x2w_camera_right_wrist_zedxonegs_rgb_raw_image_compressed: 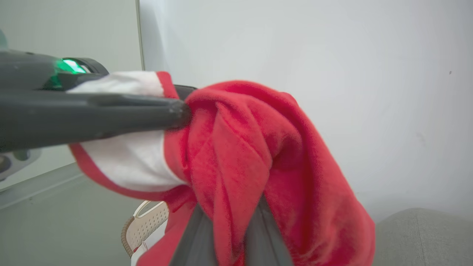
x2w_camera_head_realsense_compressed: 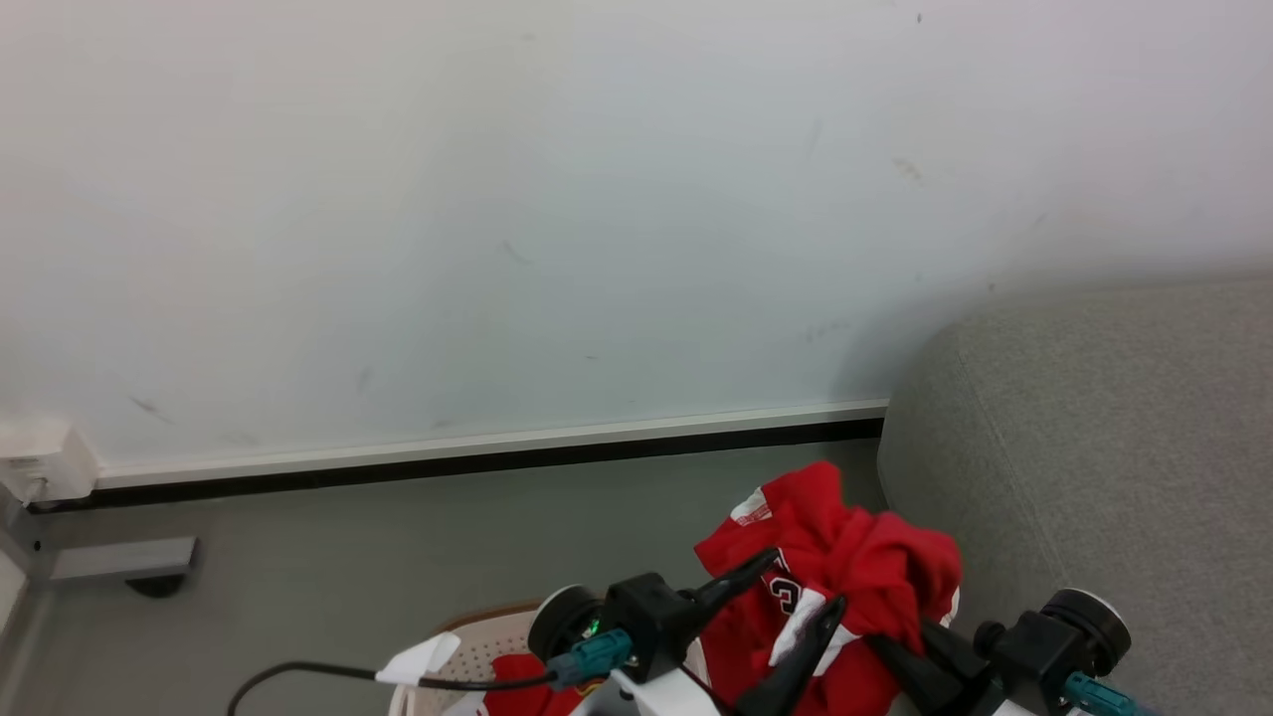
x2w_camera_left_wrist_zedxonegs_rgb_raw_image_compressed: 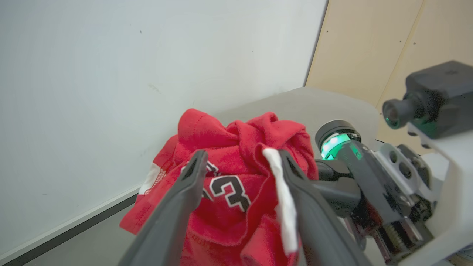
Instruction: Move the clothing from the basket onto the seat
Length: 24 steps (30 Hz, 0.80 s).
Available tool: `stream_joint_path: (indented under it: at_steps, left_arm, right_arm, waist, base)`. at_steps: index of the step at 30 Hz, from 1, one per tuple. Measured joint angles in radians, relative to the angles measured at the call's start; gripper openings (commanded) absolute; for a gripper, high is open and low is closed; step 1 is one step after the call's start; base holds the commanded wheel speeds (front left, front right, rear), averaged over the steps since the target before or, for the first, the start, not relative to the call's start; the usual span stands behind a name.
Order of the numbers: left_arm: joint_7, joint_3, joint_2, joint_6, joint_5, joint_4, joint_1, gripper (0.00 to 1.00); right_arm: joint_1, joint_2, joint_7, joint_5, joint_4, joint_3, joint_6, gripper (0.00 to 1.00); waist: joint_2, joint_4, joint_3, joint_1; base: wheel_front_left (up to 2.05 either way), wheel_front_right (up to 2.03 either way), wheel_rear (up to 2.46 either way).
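A bunched piece of red clothing point(x2w_camera_head_realsense_compressed: 845, 567) with white trim and dark lettering hangs in the air between both grippers, left of the grey seat point(x2w_camera_head_realsense_compressed: 1104, 477). My right gripper point(x2w_camera_head_realsense_compressed: 900, 646) is shut on the clothing point(x2w_camera_right_wrist_zedxonegs_rgb_raw_image_compressed: 240, 147), its fingertips buried in the folds. My left gripper point(x2w_camera_left_wrist_zedxonegs_rgb_raw_image_compressed: 242, 159) is open, its two fingers point(x2w_camera_left_wrist_zedxonegs_rgb_raw_image_compressed: 184, 192) spread either side of the lettered part, and a white strip is draped on the right one. The cream basket point(x2w_camera_head_realsense_compressed: 477, 636) sits below at the bottom edge, with more red fabric point(x2w_camera_head_realsense_compressed: 517, 681) in it.
A pale wall with a white and black baseboard point(x2w_camera_head_realsense_compressed: 497, 452) runs behind. Grey floor point(x2w_camera_head_realsense_compressed: 348, 557) lies left of the basket. A white box point(x2w_camera_head_realsense_compressed: 40, 462) sits at the far left, and a black cable point(x2w_camera_head_realsense_compressed: 298, 671) runs from my left gripper above the floor. Beige panelling point(x2w_camera_left_wrist_zedxonegs_rgb_raw_image_compressed: 388, 44) stands beyond the seat point(x2w_camera_left_wrist_zedxonegs_rgb_raw_image_compressed: 314, 107).
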Motion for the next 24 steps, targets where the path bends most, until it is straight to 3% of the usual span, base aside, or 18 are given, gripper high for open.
stream_joint_path:
  at_steps: [8, 24]
  left_arm:
    - [-0.053, 0.0, 0.014, 0.016, 0.018, 0.055, -0.007, 1.0]
    - [-0.115, -0.026, -0.013, 0.019, 0.007, 0.156, -0.033, 1.0]
  right_arm:
    - [0.016, -0.041, 0.0, -0.007, -0.018, -0.063, 0.0, 0.0]
    - [0.024, -0.119, 0.0, -0.003, -0.086, -0.162, 0.0, 0.0]
  waist:
    - [0.0, -0.07, 0.002, 0.0]
    - [0.0, -0.266, 0.031, 0.0]
  base:
    - [0.0, 0.0, 0.0]
    - [0.0, 0.0, 0.0]
